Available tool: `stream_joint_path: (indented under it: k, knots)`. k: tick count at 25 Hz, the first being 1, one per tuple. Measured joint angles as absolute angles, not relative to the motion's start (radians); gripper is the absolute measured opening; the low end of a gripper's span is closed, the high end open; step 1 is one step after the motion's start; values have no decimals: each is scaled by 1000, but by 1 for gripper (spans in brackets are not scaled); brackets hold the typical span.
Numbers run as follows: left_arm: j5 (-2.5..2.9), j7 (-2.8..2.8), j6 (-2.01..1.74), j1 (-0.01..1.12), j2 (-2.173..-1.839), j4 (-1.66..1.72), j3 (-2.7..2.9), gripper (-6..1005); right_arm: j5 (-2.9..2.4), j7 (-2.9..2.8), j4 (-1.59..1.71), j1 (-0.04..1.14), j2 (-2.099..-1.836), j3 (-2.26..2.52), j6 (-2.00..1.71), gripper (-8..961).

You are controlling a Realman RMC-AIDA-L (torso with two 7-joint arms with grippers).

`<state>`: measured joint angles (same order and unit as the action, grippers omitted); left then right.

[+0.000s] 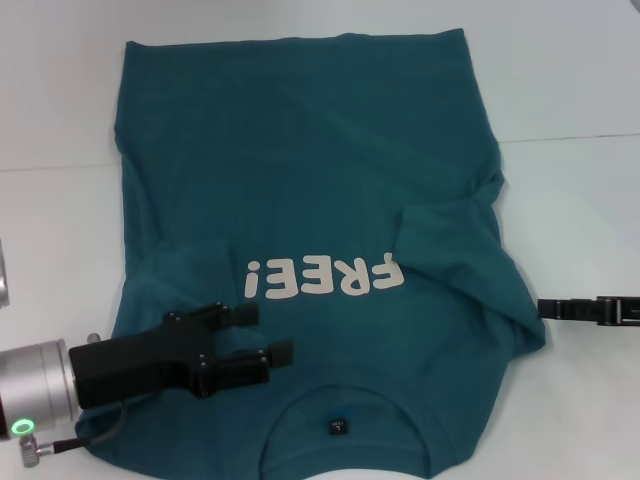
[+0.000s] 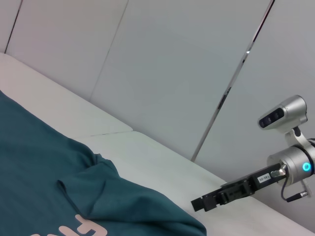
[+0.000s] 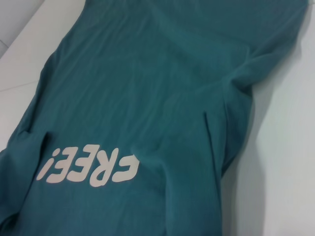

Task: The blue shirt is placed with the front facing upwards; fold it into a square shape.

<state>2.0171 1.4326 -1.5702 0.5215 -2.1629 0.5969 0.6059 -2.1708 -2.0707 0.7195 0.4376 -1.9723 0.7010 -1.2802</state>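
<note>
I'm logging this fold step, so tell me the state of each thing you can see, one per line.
blue shirt: front up on the table, both sleeves folded inward, body not yet folded.
left gripper: open, over the shirt's near left part, beside the print.
right gripper: off the shirt's right edge, above the white table.

Teal-blue shirt [image 1: 320, 170], off-white "FREE!" print [image 1: 325, 277].

One blue shirt [image 1: 310, 170] lying on one white table [image 1: 570, 230], one "FREE!" print [image 1: 322, 277] showing, one collar tag [image 1: 338, 427] showing, two grippers showing, left gripper [image 1: 268, 333] over the shirt, right gripper [image 1: 545, 308] beside it
</note>
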Motion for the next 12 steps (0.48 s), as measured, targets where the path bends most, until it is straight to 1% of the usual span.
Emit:
stream_joint_path:
  k: [4,8,12]
  knots:
    - [2017,1433,-1570,522,-2163,595,606,854,-2171,-2063,699,455,-1983,707,-1261,760]
    - [2017,1433,-1573,522,-2163,595,606,854,-2171,-2063,696,464,-1995,707,-1260,719]
    - [2018,1431,-1573,522,-2163,593,608,854,-2171,-2063,674,474,-1998,707,-1260,678]
